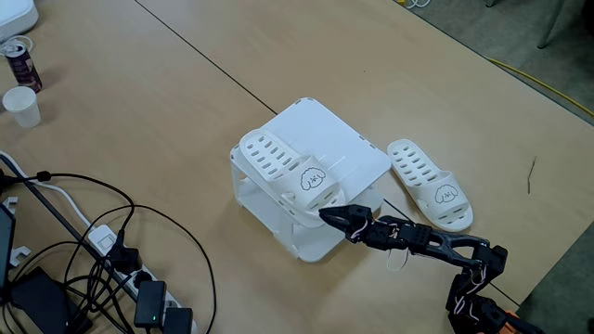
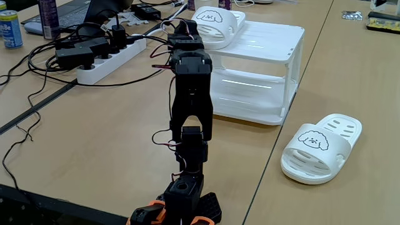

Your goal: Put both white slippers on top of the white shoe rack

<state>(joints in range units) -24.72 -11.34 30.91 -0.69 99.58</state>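
One slipper [image 1: 290, 171] on rack [image 1: 348, 139], end effector [image 1: 331, 215] touching it

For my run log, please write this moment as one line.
slipper one: on rack | slipper two: on table, beside rack | tool: at slipper one's strap end, grip unclear | step: one placed, one left

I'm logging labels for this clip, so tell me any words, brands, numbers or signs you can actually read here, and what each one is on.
No text is legible in either fixed view.
Slipper on the rack: a cartoon face on the strap, no words.
Slipper on the table: the same cartoon face, no words.
Dark can: print too blurred to read.
Blue can: print too small to read.
White shoe rack: no marking seen.
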